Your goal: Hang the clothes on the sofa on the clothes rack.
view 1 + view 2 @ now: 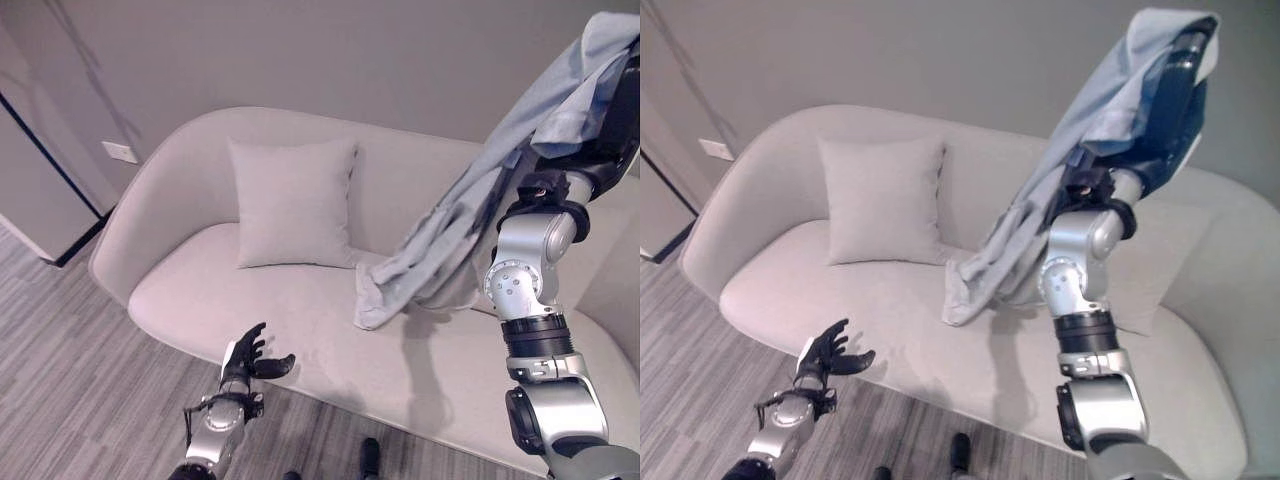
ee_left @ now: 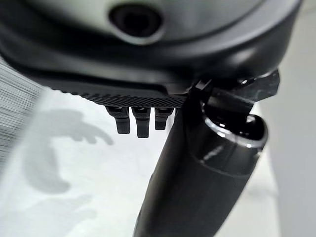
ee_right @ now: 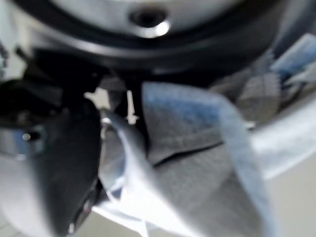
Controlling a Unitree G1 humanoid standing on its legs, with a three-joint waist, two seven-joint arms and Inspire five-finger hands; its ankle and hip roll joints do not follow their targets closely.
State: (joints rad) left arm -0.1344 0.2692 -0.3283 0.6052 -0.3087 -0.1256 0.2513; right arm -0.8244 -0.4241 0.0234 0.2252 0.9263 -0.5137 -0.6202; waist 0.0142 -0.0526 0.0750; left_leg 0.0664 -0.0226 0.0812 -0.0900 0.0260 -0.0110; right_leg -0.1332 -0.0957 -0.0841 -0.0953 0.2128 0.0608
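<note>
While the right robot hand (image 1: 1180, 75) is raised toward one o'clock, a pale blue garment (image 1: 1060, 200) of soft woven cloth drapes over it; the fingers, mostly under the folds, are closed on the cloth. From there the garment hangs in long creases down toward seven o'clock, its lower end bunched on the seat of the sofa (image 1: 300, 330). This sofa is rounded, with a curved back and smooth off-white upholstery. A square cushion (image 1: 293, 203) of matching fabric leans against the backrest at eleven o'clock. At seven o'clock, the left robot hand (image 1: 250, 358) hovers over the sofa's front edge, fingers spread wide and holding nothing. Grey striped flooring (image 1: 70, 370) lies below.
</note>
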